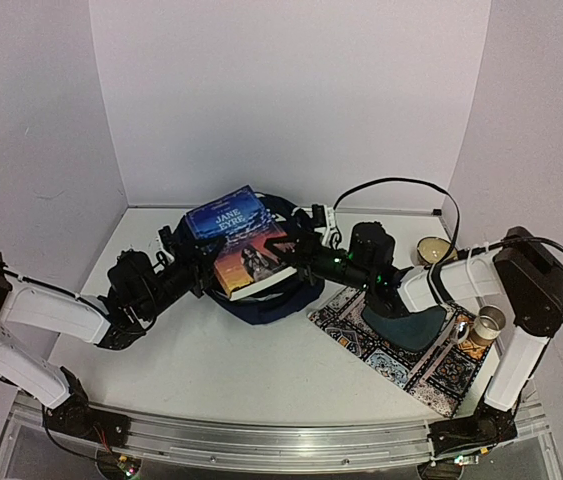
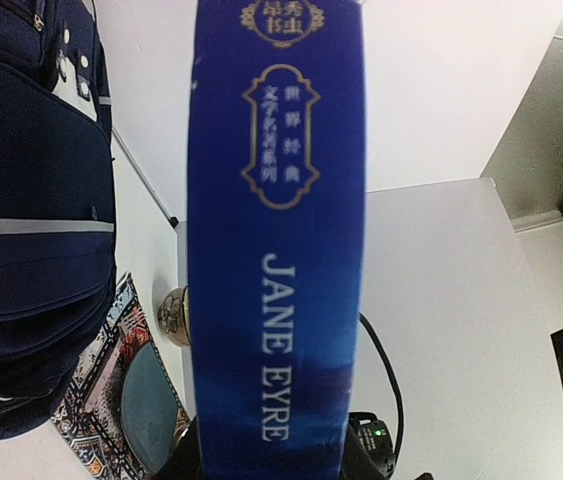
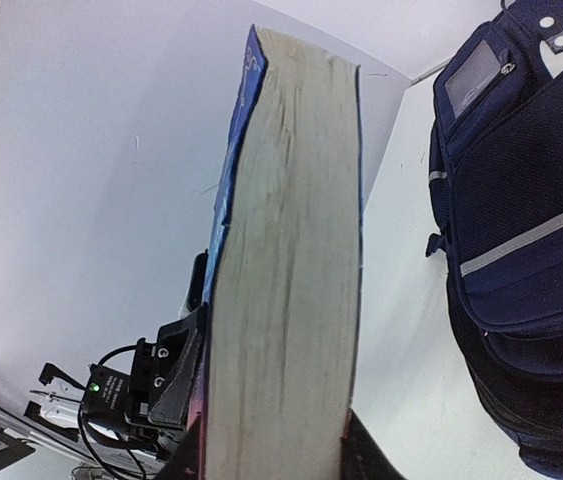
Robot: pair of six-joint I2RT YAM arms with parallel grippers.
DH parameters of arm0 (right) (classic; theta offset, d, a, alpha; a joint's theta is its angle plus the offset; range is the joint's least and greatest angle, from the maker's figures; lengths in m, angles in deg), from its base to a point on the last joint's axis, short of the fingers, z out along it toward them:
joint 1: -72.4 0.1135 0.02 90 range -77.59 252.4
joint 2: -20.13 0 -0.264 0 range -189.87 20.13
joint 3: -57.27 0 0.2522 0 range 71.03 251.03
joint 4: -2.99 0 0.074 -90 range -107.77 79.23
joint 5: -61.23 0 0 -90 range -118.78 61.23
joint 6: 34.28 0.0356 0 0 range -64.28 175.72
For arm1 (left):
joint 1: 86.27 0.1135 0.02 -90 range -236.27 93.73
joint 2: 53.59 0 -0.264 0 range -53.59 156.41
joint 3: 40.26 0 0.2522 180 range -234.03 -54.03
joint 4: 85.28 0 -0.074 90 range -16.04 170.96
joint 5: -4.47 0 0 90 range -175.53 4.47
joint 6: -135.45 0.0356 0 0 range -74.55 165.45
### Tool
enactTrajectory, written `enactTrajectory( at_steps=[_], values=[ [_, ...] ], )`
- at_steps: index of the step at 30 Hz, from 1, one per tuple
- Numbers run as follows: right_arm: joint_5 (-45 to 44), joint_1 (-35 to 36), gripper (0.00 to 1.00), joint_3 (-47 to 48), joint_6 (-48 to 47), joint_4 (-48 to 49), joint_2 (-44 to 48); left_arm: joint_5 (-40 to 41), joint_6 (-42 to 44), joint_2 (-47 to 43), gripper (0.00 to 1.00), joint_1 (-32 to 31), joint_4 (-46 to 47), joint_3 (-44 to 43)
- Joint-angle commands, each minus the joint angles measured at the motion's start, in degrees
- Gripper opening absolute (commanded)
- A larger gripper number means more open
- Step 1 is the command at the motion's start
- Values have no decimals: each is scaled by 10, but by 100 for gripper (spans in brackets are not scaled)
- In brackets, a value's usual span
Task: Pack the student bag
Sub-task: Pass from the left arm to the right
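Observation:
A thick blue book titled Jane Eyre [image 1: 246,245] hangs tilted over the student bag [image 1: 273,300], a dark navy backpack lying at the back middle of the table. My left gripper [image 1: 199,264] is shut on the book's spine side; the spine [image 2: 276,250] fills the left wrist view, with my left gripper [image 2: 276,472] around its lower end. My right gripper [image 1: 293,252] is shut on the opposite, page-edge side. In the right wrist view the pale page block [image 3: 286,300] sits between the two dark fingers of my right gripper [image 3: 271,468]. The bag's striped pocket [image 3: 531,200] lies just beside it.
A patterned mat [image 1: 431,372] lies at the right with a teal dish [image 1: 413,328] on it. A gold bowl [image 1: 433,250] stands behind the mat and a small pale cup [image 1: 488,322] by the right arm's base. Purple walls close the back and sides.

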Motion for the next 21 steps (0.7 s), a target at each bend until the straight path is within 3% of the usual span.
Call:
enactTrajectory(
  at_steps=[1, 4, 8, 11, 15, 21],
  values=[
    [71, -3, 14, 5, 8, 463, 24, 8, 19, -19, 2, 3, 105, -6],
    [87, -10, 1, 5, 17, 463, 27, 3, 31, -18, 12, 12, 104, 10],
    [89, -26, 0, -15, 18, 461, 47, -20, 63, -15, 39, 32, 103, 36],
    [88, -49, 0, -36, 21, 459, 66, -72, 128, -12, 52, 56, 88, 42],
    [84, -85, 0, -68, 25, 443, 99, -134, 246, -21, 61, 73, -45, 2],
    [85, -137, 0, -111, 19, 372, 163, -160, 480, -14, 65, 74, -311, -112]
  ],
)
